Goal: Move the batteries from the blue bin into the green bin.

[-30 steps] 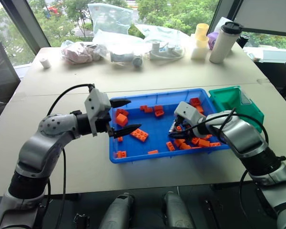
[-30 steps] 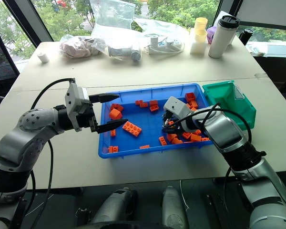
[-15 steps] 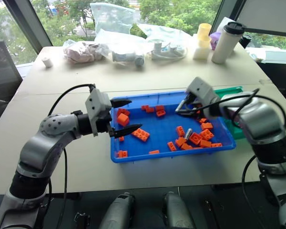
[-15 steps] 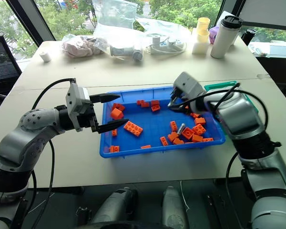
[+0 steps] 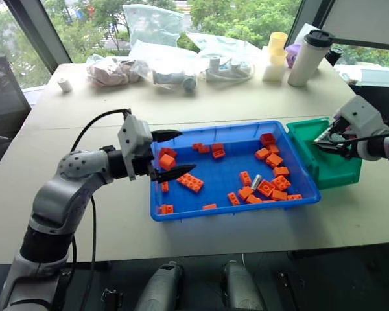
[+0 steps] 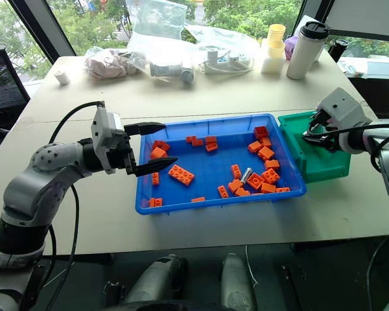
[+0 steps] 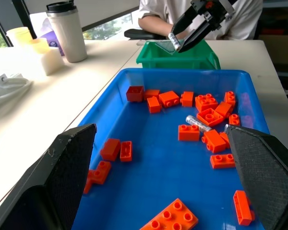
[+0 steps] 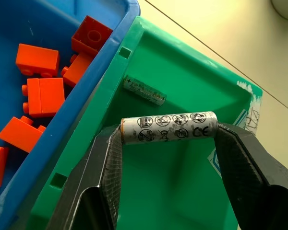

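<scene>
The right gripper's (image 8: 169,143) two black fingers (image 8: 103,167) stand part open with a battery (image 8: 169,127) clamped end to end between their tips, crosswise, its printed markings facing the camera. It hangs over the open green bin (image 6: 324,165), above the bin's floor and touching nothing else. The left gripper (image 5: 174,154) has its fingers spread wide and empty, level, poised over the left rim of the blue bin (image 5: 207,214).

Nearest, in the blue bin, lie the orange bricks (image 5: 190,183): a pair by the near left corner, one flat long brick by the left gripper's lower finger, and a cluster toward the right end. I count roughly twenty bricks in all, though the heap at the right makes an exact count uncertain. One more battery (image 7: 198,123) lies in that right-hand cluster, slanted, hemmed in by bricks on both sides, with a brick just beside one end. That makes three batteries visible: one held, one in the blue bin, one on the green bin's floor.

The green bin stands against the blue bin's right end, its wall touching the blue rim.

Farther back on the table (image 5: 71,149) are clear plastic bags (image 5: 155,39), a white tumbler with a black lid (image 5: 306,57), stacked yellow cups (image 5: 274,48), and a small white roll (image 5: 63,85). In the left wrist view a person in a white shirt (image 7: 158,12) sits beyond the green bin.
</scene>
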### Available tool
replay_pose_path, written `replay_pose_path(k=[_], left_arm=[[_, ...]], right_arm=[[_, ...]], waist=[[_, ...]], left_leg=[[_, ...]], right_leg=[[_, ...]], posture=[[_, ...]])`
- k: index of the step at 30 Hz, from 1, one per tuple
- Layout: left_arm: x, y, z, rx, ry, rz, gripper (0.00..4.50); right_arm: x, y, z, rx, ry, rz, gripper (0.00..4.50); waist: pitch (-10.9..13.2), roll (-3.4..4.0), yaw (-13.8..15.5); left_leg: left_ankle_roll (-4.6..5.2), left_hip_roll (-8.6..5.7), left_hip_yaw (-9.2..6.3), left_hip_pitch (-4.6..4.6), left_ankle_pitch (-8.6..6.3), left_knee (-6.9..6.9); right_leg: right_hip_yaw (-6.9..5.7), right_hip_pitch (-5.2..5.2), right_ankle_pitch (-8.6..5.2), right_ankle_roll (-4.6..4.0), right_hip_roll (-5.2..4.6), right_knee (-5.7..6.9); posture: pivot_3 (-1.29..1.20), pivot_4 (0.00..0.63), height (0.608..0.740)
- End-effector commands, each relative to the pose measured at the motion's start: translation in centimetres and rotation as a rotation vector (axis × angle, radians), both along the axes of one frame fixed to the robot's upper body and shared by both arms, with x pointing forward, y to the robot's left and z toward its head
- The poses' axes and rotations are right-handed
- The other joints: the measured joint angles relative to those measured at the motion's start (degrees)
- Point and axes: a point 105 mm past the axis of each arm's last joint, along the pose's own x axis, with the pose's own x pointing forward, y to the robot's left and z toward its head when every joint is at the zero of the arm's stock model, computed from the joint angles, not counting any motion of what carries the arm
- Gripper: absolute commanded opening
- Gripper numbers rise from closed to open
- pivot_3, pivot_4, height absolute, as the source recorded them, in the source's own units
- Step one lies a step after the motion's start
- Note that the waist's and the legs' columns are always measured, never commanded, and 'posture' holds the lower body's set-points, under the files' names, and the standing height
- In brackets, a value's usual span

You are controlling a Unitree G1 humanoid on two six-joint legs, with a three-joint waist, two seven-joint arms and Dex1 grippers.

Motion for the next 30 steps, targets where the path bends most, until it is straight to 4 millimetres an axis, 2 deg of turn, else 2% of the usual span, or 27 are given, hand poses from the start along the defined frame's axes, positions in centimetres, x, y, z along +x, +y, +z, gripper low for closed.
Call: replay_pose_path(k=[1,2,5,9,12,14,15,21,30], left_arm=[[-0.2,-0.1,0.8,0.001,-0.045,-0.013,4.5],[-0.2,-0.2,0.8,0.001,-0.045,-0.013,4.5],[-0.1,-0.2,0.7,0.007,-0.046,-0.011,4.5],[-0.1,-0.2,0.7,0.01,-0.048,-0.011,4.5],[-0.1,-0.2,0.7,0.01,-0.051,-0.011,4.5],[-0.2,-0.2,0.7,0.008,-0.051,-0.011,4.5],[-0.2,-0.3,0.7,0.007,-0.051,-0.012,4.5],[-0.2,-0.4,0.6,0.005,-0.05,-0.01,4.5],[-0.3,-0.3,0.7,-0.002,-0.056,0.01,4.5]], right_arm=[[0.1,-0.6,2.1,-0.024,-0.079,-0.011,4.25],[0.1,-0.5,2.5,-0.025,-0.094,-0.006,4.42],[0.2,-0.2,3.5,-0.042,-0.124,0.021,4.42],[-0.2,4.0,5.9,0.042,-0.163,0.192,4.42],[-1.5,7.7,4.3,0.065,-0.068,0.352,4.42],[-2.2,9.0,3.0,0.069,-0.017,0.41,4.42],[-2.4,9.5,1.7,0.056,0.025,0.431,4.42],[-2.0,10.6,-2.6,0.028,0.159,0.5,4.42],[-0.8,12.1,-4.8,0.005,0.27,0.617,4.42]], waist=[[0.0,0.0,0.05],[0.0,0.0,0.04],[0.0,0.0,0.02],[0.01,0.01,-0.07],[0.01,0.0,0.06],[0.01,0.0,0.28],[0.01,-0.01,0.4],[0.01,-0.02,0.23],[0.01,-0.02,0.01]], left_leg=[[-0.06,0.0,0.0,0.0,0.03,0.0],[-0.07,0.0,0.0,0.0,0.04,0.0],[-0.07,0.0,0.0,0.0,0.04,0.0],[-0.06,0.01,0.0,0.0,0.04,-0.01],[-0.04,0.03,-0.04,0.0,0.02,-0.01],[0.11,0.02,-0.04,0.0,-0.07,0.01],[0.11,0.02,-0.05,0.0,-0.07,0.03],[0.11,-0.03,-0.05,0.0,-0.06,0.08],[-0.1,0.0,-0.05,0.0,0.06,0.04]], right_leg=[[0.0,0.0,0.0,0.0,0.0,0.0],[0.0,0.0,0.0,0.0,0.0,0.0],[0.0,0.0,0.0,0.0,0.0,0.0],[0.0,-0.01,0.0,0.0,0.0,0.0],[-0.02,0.0,0.0,0.0,0.02,-0.01],[-0.03,0.02,0.0,0.0,0.01,-0.02],[-0.03,0.04,0.0,0.0,0.0,-0.03],[-0.06,0.07,0.0,0.0,-0.03,-0.02],[-0.05,0.02,0.0,0.0,0.0,-0.01]], posture=[[0.0,0.15,0.74],[0.0,0.15,0.74],[0.0,0.15,0.74],[0.0,0.15,0.74],[0.0,0.15,0.74],[0.0,0.15,0.74],[0.0,0.15,0.74],[0.0,0.15,0.74],[0.0,0.15,0.74]])
